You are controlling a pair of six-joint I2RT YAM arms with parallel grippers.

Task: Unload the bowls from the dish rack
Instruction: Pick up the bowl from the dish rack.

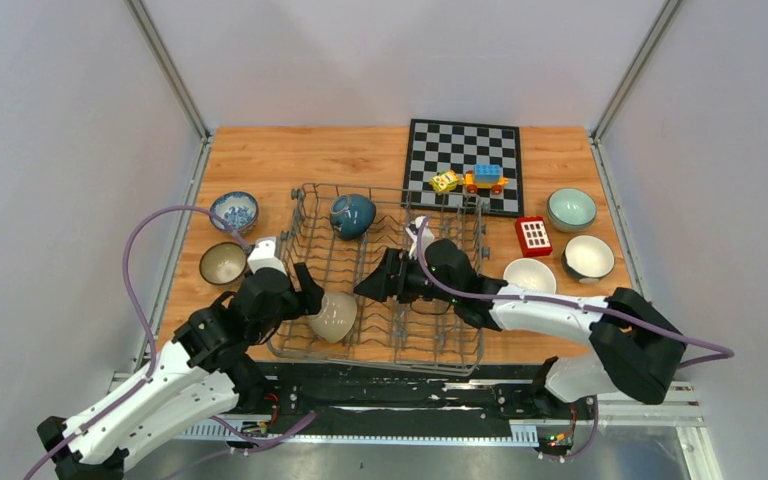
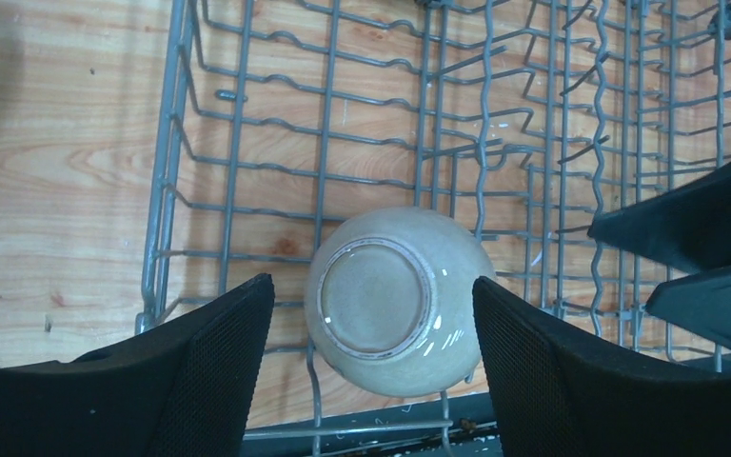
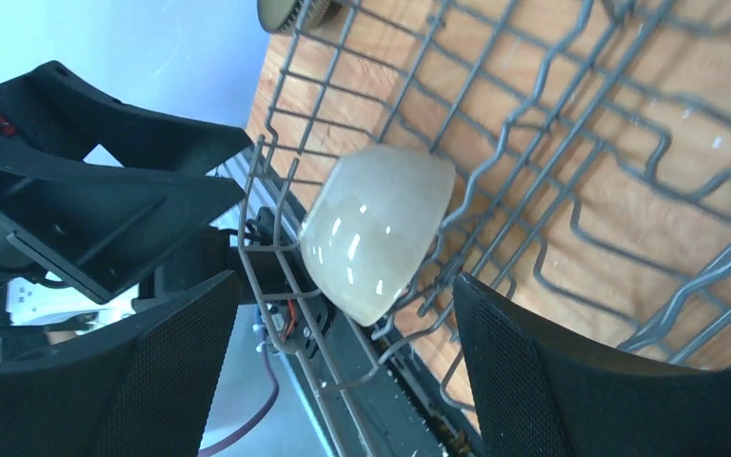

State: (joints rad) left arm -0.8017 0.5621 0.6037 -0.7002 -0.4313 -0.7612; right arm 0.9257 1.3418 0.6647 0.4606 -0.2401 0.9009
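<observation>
1. At the near-left corner of the dish rack [image 1: 400, 325], a beige bowl [image 1: 333, 316] sits upside down among the wires. It is tilted, with its foot ring showing.
2. The left gripper [image 2: 371, 286] hangs over that bowl with its jaws wide, one finger on each side. The left finger [image 2: 219, 352] stands clear of the glaze. Whether the other finger touches the bowl cannot be told.
3. The right gripper [image 3: 343, 295] reaches across the rack from the right. Its jaws are spread wide and hold nothing. It points at the same beige bowl, near it but apart.
4. A dark teal bowl [image 1: 352, 215] rests tilted between the prongs in the far-left part of the rack.
5. Left of the rack, on the wooden table [image 1: 360, 150], two bowls stand upright. A blue-and-white patterned bowl [image 1: 234, 211] is the farther one, and a brown bowl [image 1: 224, 263] is nearer.
6. Right of the rack, three more bowls stand upright. They are a pale green bowl [image 1: 571, 209], a dark-rimmed bowl [image 1: 588, 257] that is white inside, and a white bowl [image 1: 530, 275] just beside the rack.
7. A chessboard [image 1: 450, 150] lies behind the rack. It carries a yellow toy block [image 1: 445, 181] and an orange-and-blue toy block [image 1: 486, 178].
8. A red block [image 1: 533, 235] with white squares lies on the table near the white bowl. Any print on the blocks is too small to read.
</observation>
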